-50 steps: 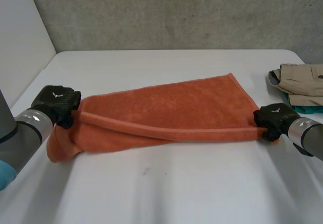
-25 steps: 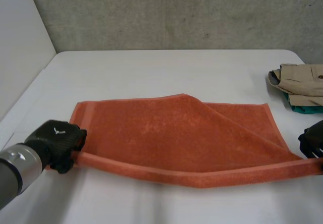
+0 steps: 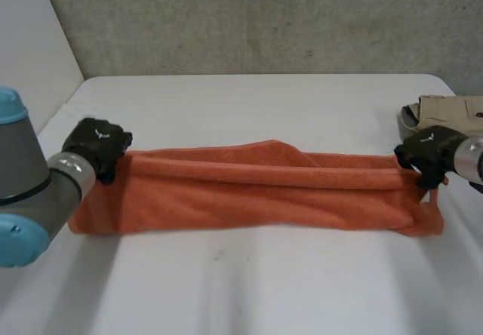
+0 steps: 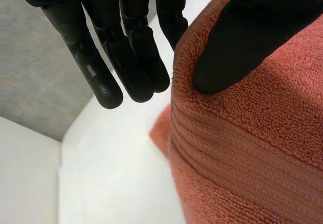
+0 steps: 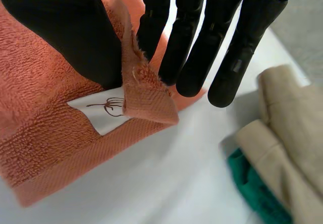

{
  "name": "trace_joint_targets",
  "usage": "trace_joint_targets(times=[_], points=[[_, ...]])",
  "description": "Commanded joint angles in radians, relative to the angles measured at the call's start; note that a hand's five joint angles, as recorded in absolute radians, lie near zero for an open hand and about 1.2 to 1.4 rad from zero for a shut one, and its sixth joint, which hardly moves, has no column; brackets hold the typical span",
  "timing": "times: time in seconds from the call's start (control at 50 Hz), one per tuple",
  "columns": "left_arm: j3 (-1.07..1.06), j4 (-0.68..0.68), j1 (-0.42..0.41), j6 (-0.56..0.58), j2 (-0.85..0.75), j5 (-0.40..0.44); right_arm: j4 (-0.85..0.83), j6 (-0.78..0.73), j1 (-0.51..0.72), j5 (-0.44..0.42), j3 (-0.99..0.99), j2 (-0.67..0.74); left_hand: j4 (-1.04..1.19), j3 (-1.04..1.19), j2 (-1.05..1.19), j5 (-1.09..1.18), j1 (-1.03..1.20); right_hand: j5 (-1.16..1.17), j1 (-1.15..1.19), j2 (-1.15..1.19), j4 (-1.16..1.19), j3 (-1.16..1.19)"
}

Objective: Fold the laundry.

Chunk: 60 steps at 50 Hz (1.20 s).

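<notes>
Towel [image 3: 256, 192]: orange terry, stretched crosswise over the white table [image 3: 249, 282] as a long narrow band, doubled lengthwise, lower layer resting on the tabletop.
Change in towel: half a second ago spread flat, with the held hem nearest the camera; now that hem carried back over the rest, with a small hump at mid-length along the far edge.
Left hand [image 3: 96, 145]: at the towel's left end, thumb [image 4: 237, 47] pressed onto the pile, straight fingers [image 4: 126, 57] on the other side of the edge, pinching it.
Right hand [image 3: 424, 150]: at the towel's right end, corner pinched between thumb and straight fingers [image 5: 192, 47], white care tag [image 5: 101, 114] just beside the thumb.
Change in hands: both farther from the camera than before; right hand previously at the view's edge, now near the folded clothes.
Folded clothes: beige piece [image 3: 453, 112] lying over a green one [image 5: 252, 193], at the table's right edge, apart from the towel.
</notes>
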Motion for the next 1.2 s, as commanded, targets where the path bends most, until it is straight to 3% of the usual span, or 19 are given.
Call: trace_joint_targets(times=[0.02, 0.18, 0.5, 0.52, 0.54, 0.56, 0.58, 0.62, 0.64, 0.72, 0.82, 0.88, 1.06, 1.2], points=[[0.092, 0.027, -0.025, 0.003, -0.012, -0.029, -0.078, 0.051, 0.032, 0.019, -0.062, -0.002, 0.193, 0.199, 0.194, 0.229, 0.269, 0.223, 0.431, 0.227, 0.207, 0.217], [0.152, 0.1, -0.029, 0.012, -0.098, -0.029, -0.103, 0.066, 0.05, 0.03, -0.126, 0.047, 0.193, 0.199, 0.194, 0.229, 0.269, 0.223, 0.431, 0.227, 0.207, 0.217], [0.377, 0.346, -0.031, 0.041, -0.407, -0.027, -0.303, 0.07, 0.118, 0.173, -0.349, 0.292, 0.193, 0.199, 0.194, 0.229, 0.269, 0.223, 0.431, 0.227, 0.207, 0.217], [0.383, 0.352, -0.034, 0.042, -0.417, -0.027, -0.311, 0.071, 0.121, 0.18, -0.361, 0.306, 0.15, 0.156, 0.151, 0.186, 0.225, 0.223, 0.431, 0.227, 0.207, 0.217], [0.388, 0.36, -0.039, 0.041, -0.424, -0.027, -0.322, 0.073, 0.13, 0.194, -0.381, 0.326, -0.045, -0.039, -0.044, -0.009, 0.03, -0.515, -0.306, -0.511, -0.53, -0.52], [0.388, 0.37, -0.054, 0.044, -0.434, -0.027, -0.326, 0.071, 0.136, 0.205, -0.39, 0.334, -0.823, -0.817, -0.822, -0.787, -0.748, -0.999, -0.791, -0.995, -1.015, -1.005], [0.386, 0.373, -0.062, 0.042, -0.434, -0.027, -0.331, 0.071, 0.144, 0.214, -0.398, 0.337, -1.028, -1.023, -1.027, -0.992, -0.953, -0.999, -0.791, -0.995, -1.015, -1.005], [0.383, 0.383, -0.08, 0.038, -0.428, -0.027, -0.34, 0.082, 0.165, 0.257, -0.419, 0.328, -0.934, -0.928, -0.933, -0.898, -0.859, -0.999, -0.791, -0.995, -1.015, -1.005], [0.38, 0.39, -0.091, 0.033, -0.42, -0.027, -0.343, 0.089, 0.168, 0.272, -0.421, 0.32, -1.028, -1.023, -1.027, -0.992, -0.953, -0.999, -0.791, -0.995, -1.015, -1.005], [0.341, 0.396, -0.109, 0.029, -0.373, -0.038, -0.365, 0.167, 0.165, 0.318, -0.377, 0.224, -1.028, -1.023, -1.027, -0.992, -0.953, -0.999, -0.791, -0.995, -1.015, -1.005], [0.198, 0.398, -0.106, 0.027, -0.218, -0.035, -0.365, 0.267, 0.162, 0.274, -0.182, 0.044, -1.028, -1.023, -1.027, -0.992, -0.953, -0.999, -0.791, -0.995, -1.015, -1.005], [0.095, 0.396, -0.109, 0.003, -0.139, -0.033, -0.357, 0.307, 0.142, 0.202, -0.038, -0.043, -1.028, -1.023, -1.027, -0.992, -0.953, -0.999, -0.791, -0.995, -1.015, -1.005], [-0.141, 0.4, -0.106, -0.157, 0.005, -0.029, -0.371, 0.326, -0.002, 0.036, 0.314, -0.113, -1.028, -1.023, -1.027, -0.992, -0.953, -0.998, -0.789, -0.994, -1.014, -1.004], [-0.186, 0.401, -0.108, -0.206, 0.002, -0.029, -0.5, 0.315, -0.049, -0.019, 0.42, -0.105, -1.028, -1.023, -1.027, -0.992, -0.953, -0.701, -0.493, -0.698, -0.717, -0.707]])
